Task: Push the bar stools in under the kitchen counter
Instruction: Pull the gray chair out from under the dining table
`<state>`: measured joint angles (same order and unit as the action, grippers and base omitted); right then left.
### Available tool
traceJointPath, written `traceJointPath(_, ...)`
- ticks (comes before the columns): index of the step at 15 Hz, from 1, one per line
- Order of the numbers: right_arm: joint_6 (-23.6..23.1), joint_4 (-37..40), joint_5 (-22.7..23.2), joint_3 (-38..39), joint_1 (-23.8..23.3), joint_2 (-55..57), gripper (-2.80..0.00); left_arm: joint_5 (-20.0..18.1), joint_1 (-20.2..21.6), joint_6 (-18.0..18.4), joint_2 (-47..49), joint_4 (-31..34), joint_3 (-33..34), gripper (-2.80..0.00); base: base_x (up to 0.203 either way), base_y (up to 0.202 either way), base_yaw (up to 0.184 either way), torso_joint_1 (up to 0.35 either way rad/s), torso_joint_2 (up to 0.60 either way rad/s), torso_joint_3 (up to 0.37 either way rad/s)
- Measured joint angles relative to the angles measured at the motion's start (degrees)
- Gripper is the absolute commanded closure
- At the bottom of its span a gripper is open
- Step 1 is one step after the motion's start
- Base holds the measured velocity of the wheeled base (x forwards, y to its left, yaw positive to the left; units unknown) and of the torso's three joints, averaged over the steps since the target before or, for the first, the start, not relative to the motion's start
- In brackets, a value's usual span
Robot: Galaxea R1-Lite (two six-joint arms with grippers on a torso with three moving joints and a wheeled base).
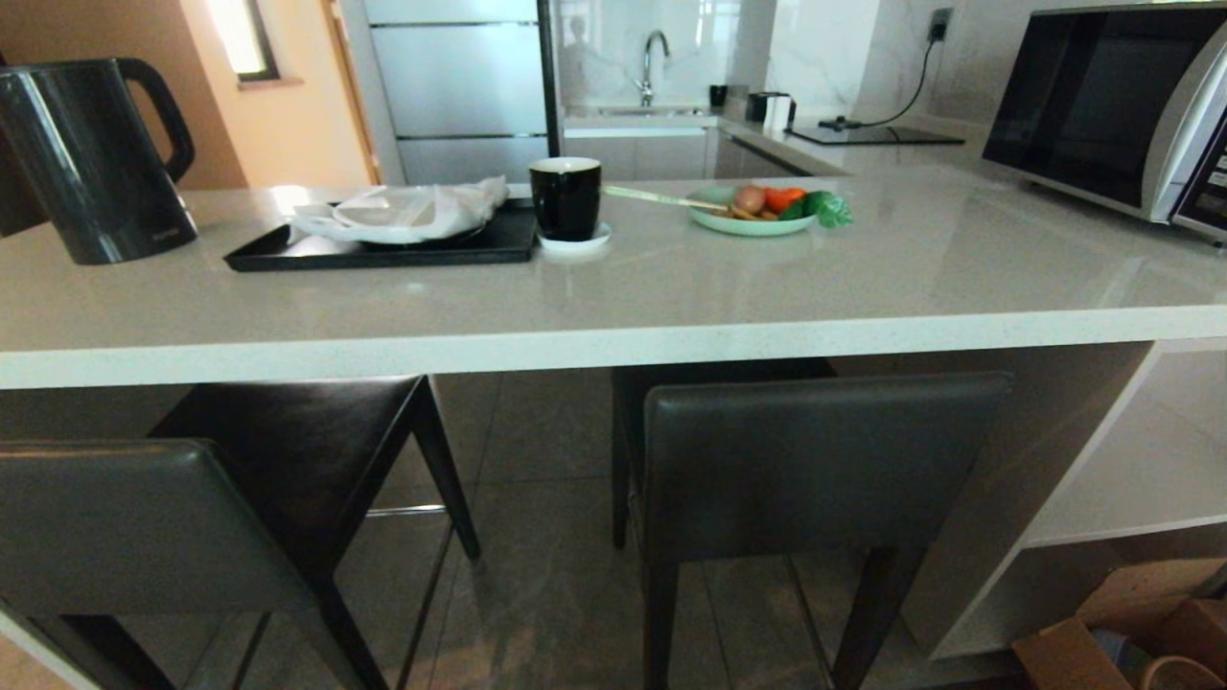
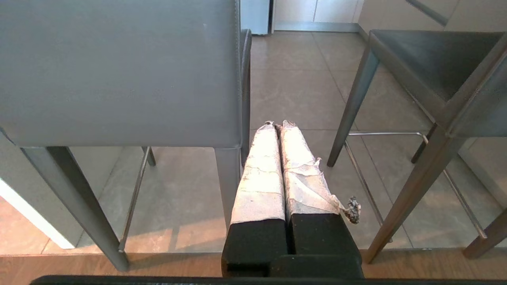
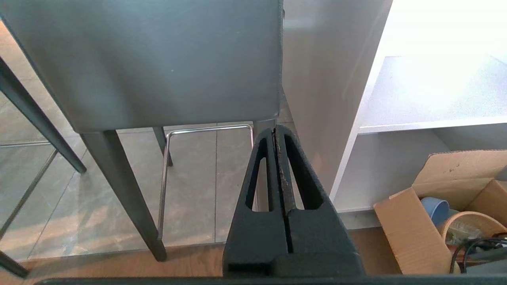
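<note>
Though the right stool sits closer in than the left, the closed left gripper [image 2: 277,126] and right gripper [image 3: 275,130] should press each backrest centrally, pushing straight.

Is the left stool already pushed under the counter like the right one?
No. In the head view the left stool stands clear of the counter edge, seat mostly exposed, while the right stool sits closer in.

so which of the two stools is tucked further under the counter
The right bar stool, beside the white side panel: its seat lies under the kitchen counter, while the left bar stool sits turned, seat sticking out.
</note>
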<state>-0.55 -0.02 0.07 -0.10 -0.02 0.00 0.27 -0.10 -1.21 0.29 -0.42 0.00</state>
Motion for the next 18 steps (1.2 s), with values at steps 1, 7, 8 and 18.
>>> traceJointPath(1,-0.02,0.0,0.01,0.02,-0.05,0.0,0.0,0.02,0.0,0.0,0.0,0.0,0.0,0.0,0.0,0.0,0.0,0.0,0.0,0.0)
traceJointPath(7,0.02,-0.07,0.0,0.05,-0.02,0.0,0.0,0.0,0.0,0.01,0.0,-0.02,0.0,0.0,0.0,0.0,0.0,-0.025,0.07,0.048)
traceJointPath(8,0.04,-0.02,0.0,0.05,0.02,0.0,0.0,-0.02,0.0,0.02,0.0,0.05,0.0,0.0,0.0,0.0,0.0,-0.125,0.37,0.23)
traceJointPath(18,0.03,-0.07,0.01,0.02,-0.02,0.0,0.0,-0.05,0.0,0.02,0.0,0.0,0.0,0.0,0.0,0.0,0.0,-0.091,0.32,0.221)
